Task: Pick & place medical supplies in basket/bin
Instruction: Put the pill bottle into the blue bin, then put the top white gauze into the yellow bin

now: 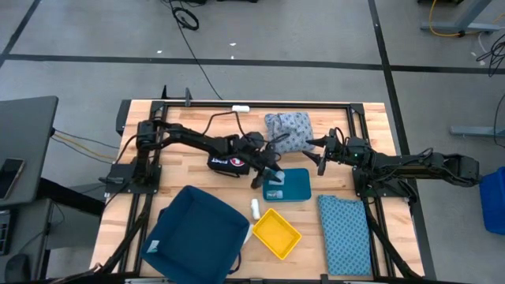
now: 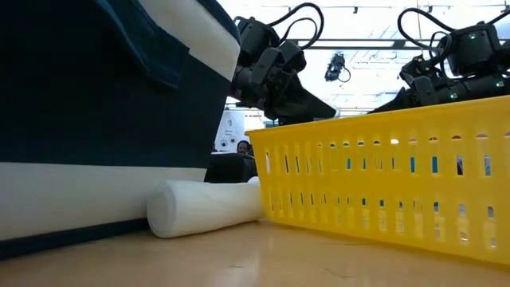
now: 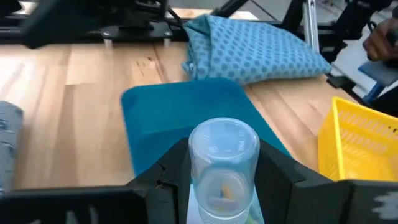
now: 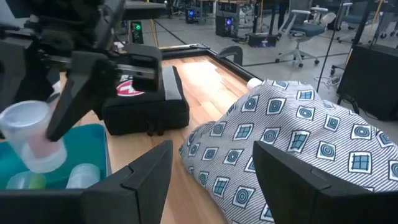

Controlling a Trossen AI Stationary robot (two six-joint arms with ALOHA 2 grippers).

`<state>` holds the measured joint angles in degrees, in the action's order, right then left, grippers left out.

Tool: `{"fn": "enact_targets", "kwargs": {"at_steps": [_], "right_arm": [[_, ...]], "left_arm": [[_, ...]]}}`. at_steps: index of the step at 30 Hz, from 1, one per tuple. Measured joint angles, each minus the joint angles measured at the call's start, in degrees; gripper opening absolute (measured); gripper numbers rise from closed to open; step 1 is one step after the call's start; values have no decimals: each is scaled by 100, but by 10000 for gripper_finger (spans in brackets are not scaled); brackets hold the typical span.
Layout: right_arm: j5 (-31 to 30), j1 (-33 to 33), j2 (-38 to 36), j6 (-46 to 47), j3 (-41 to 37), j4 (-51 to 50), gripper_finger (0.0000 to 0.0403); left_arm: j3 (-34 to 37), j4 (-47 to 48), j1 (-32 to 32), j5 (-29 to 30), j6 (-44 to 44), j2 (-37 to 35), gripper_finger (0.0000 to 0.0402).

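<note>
Wooden table (image 1: 189, 170): left gripper (image 3: 224, 186) clamps a clear vial (image 3: 222, 163) above the teal tray (image 3: 186, 118), likely setting it down in the tray. Right gripper (image 4: 211, 180) hangs open by the patterned bundle (image 4: 298, 149).

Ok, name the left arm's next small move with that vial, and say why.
Probably set it down in the teal tray. The left gripper is shut on a clear vial just above the teal tray, and the basket sits nearby, nearer the table's front edge. The right gripper waits open by the patterned bundle.
</note>
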<state>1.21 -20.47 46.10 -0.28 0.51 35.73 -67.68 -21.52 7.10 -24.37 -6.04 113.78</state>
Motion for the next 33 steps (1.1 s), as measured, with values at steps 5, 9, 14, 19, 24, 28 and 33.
{"fn": "enact_targets", "kwargs": {"at_steps": [5,9,14,19,24,28,33], "right_arm": [[0,0,-1,1,-2,-86,233],[0,-1,-1,1,-2,-88,233],[4,0,-1,3,0,-92,233],[13,2,1,95,-2,-149,233],[13,2,1,156,-2,-217,233],[34,2,0,204,-2,-217,233],[41,2,-1,206,-2,-213,233]], "left_arm": [[2,119,-148,259,-15,0,126],[2,404,-214,526,-130,0,126],[5,568,-263,558,-125,63,126],[11,546,-311,569,-122,168,128],[6,461,-310,569,-266,167,204],[4,52,-304,493,-302,166,234],[4,-296,-297,672,-388,129,233]]}}
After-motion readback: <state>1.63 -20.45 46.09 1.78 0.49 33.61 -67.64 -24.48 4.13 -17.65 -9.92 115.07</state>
